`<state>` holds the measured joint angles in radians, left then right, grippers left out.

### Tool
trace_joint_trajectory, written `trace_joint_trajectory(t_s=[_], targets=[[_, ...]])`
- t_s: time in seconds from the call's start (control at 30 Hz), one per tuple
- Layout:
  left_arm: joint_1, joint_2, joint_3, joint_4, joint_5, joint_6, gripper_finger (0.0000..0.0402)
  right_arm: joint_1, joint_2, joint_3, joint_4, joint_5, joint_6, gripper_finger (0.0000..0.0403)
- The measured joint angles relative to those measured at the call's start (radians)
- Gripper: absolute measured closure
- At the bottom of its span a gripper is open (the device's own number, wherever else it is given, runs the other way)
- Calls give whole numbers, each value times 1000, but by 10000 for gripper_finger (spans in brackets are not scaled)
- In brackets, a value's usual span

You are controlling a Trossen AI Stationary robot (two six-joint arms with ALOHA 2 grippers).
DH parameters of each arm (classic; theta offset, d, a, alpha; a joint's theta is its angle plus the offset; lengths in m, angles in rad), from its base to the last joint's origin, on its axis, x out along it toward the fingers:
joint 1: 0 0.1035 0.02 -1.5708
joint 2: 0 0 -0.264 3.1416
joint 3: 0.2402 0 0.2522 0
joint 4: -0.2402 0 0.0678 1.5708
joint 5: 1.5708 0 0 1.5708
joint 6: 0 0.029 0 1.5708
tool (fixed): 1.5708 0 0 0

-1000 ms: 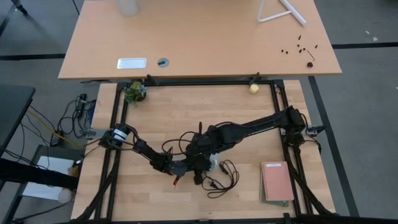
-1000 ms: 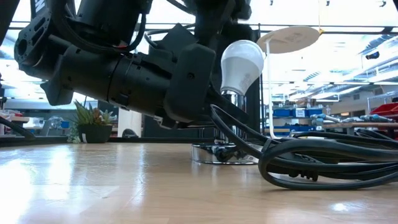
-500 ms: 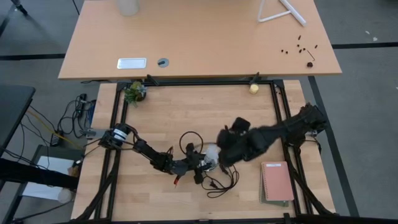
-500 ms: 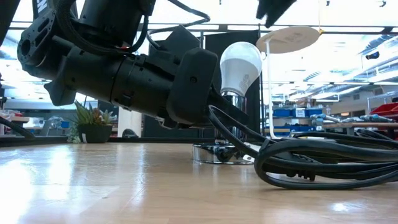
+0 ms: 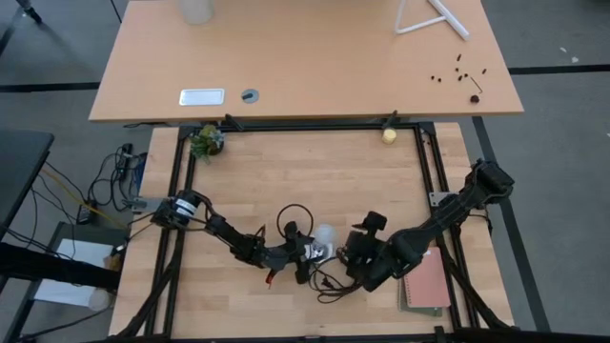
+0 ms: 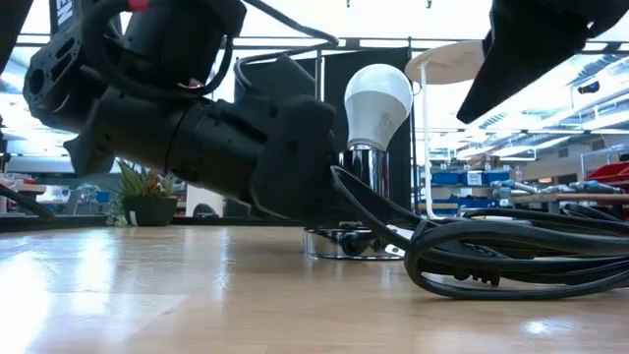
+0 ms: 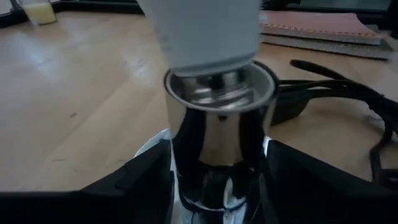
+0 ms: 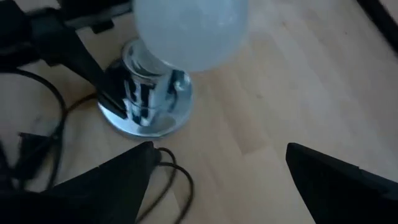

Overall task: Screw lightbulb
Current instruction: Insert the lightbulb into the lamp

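Upright in the shiny chrome socket, the white pear-shaped lightbulb is flanked by the left gripper, jaws parted; the right gripper is held wide nearby.

Lightbulbs: one, the lightbulb, white, seated in the socket.
Sockets: one chrome socket on a round base.
Grippers: two, the left gripper and the right gripper.
Cords: one tangled black cord.
Notebooks: one pink notebook, with something green under it.
Potted plants: one small potted plant.
Glass jars: one glass jar with something yellowish in it.
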<state>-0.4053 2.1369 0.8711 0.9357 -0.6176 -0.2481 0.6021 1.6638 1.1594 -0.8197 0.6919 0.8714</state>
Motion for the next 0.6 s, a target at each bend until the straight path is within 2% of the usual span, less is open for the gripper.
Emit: trace_joint_trajectory(t_s=[0.2, 0.37, 0.6], targets=[[-30, -15, 0, 12, -29, 8, 127, 18, -41, -193, 316, 57, -63, 29], [-64, -53, 1, 6, -99, 63, 128, 19, -41, -321, 617, 96, -131, 29], [-77, -62, 17, 9, -107, 63, 128, 19, -41, -384, 860, 102, -266, 29]])
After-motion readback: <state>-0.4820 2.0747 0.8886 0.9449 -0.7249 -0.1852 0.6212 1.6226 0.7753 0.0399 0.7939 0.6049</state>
